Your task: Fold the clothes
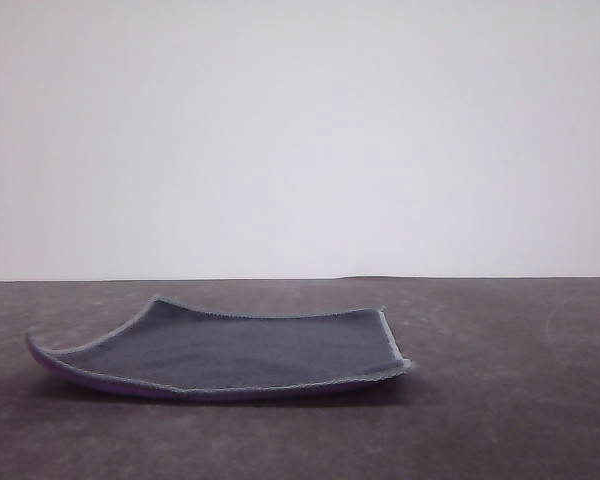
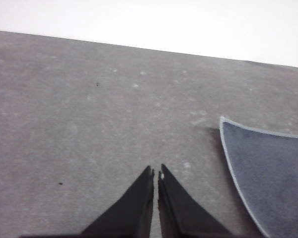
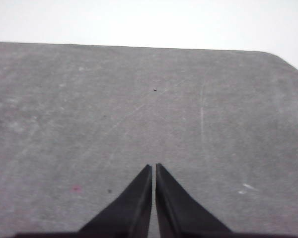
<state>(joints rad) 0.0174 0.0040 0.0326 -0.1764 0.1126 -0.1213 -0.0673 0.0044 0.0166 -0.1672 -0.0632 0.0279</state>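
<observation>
Grey tabletop (image 1: 510, 400) carries the cloth (image 1: 230, 350) left of centre, dark face up, purple showing under its raised left edge. Left tool (image 2: 156, 173) and right tool (image 3: 153, 167) hover with tips together, holding nothing.

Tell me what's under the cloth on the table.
The cloth lies grey side up on the table. A purple underside peeks out at its left edge. Anything beneath its middle is covered.

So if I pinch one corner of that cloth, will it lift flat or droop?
Likely droop: the cloth looks thin and soft, its corners already curling off the table. Probably light too, so pushing may bunch it rather than slide it.
</observation>
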